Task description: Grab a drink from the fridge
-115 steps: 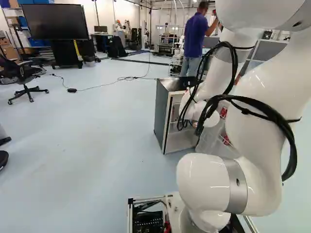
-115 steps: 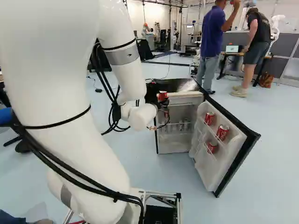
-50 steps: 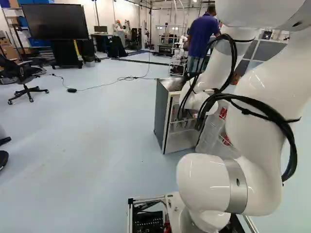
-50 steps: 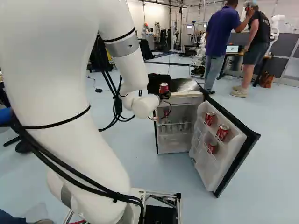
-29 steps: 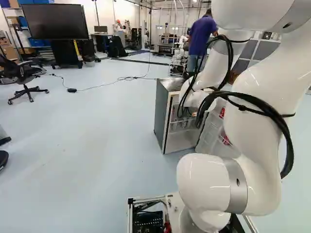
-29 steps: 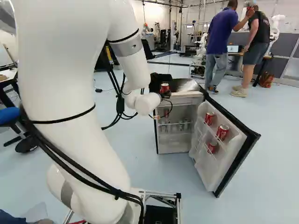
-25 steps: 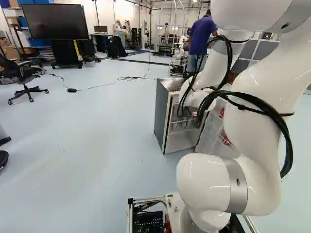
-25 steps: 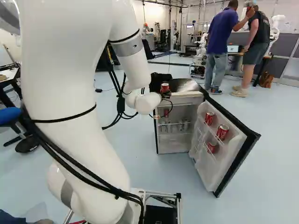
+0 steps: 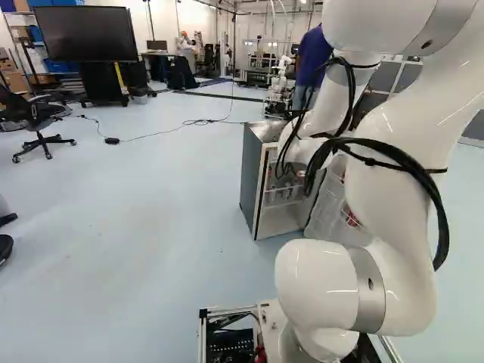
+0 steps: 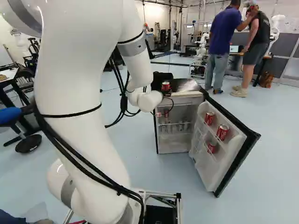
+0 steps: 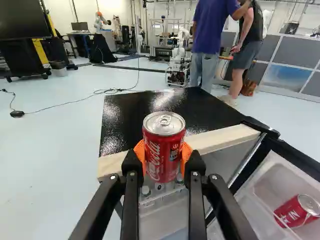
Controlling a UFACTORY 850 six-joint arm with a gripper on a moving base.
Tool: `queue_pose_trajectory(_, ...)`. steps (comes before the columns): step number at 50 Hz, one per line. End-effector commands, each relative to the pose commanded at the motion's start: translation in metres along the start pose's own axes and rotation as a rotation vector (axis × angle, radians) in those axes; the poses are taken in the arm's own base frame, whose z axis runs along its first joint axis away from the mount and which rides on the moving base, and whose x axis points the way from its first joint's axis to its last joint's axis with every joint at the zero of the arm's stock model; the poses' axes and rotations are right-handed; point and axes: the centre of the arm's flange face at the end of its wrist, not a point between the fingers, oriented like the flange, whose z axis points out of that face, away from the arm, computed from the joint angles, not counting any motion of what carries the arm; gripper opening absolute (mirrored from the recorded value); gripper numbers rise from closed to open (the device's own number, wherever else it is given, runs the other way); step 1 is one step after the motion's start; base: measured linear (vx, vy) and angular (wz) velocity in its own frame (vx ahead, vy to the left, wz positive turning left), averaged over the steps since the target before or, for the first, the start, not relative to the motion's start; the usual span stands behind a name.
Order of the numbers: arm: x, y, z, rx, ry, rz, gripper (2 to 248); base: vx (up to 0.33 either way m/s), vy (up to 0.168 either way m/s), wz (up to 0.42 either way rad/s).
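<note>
Floor: smooth and pale blue, a broad plane (image 9: 136, 227) on which the refrigerator is stood.
Arm: glossy white casings (image 10: 74, 60), rounded like jointed tubes and banded in grey; extended toward the upper front of the refrigerator.
Refrigerator: a box-shaped cabinet (image 9: 253, 178) with a flat grey side; its top (image 11: 170, 107) is finished in shiny black, bordered along the front by a pale, straight-edged strip (image 11: 220, 142).
Door: swung wide at the right of the right base view; a dark frame is set around a moulded white liner (image 10: 201, 170) with shallow racks.
Cables: flexible and black (image 10: 88, 171), bound in a looping bundle along the arm.
Gripper: black, angular linkages (image 10: 166, 91), with ribbed orange pads (image 11: 140, 153) pressed against opposite sides of a can; the jaws are closed around it.
Held can: a red metal cylinder (image 11: 161, 155) with white lettering and a silvery, rimmed lid; held upright between the pads, outside the cabinet, its lower part seen in front of the pale strip.
Door cans: three red cylinders (image 10: 209, 118) (image 10: 222, 132) (image 10: 212, 148), lodged in the door racks.
Bottles: small, translucent forms (image 10: 181, 126), ranged inside the cabinet; their contents cannot be told.
Ring-pull: a small metal loop (image 11: 164, 120), borne on the held can's lid.
</note>
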Motion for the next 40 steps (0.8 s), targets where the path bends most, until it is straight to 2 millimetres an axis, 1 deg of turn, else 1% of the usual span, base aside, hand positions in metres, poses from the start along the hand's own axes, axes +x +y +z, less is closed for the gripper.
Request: queue_pose_trajectory(40,0.009,-0.001,0.055,0.008,0.027,-0.004,91,0.0,0.0,0.0)
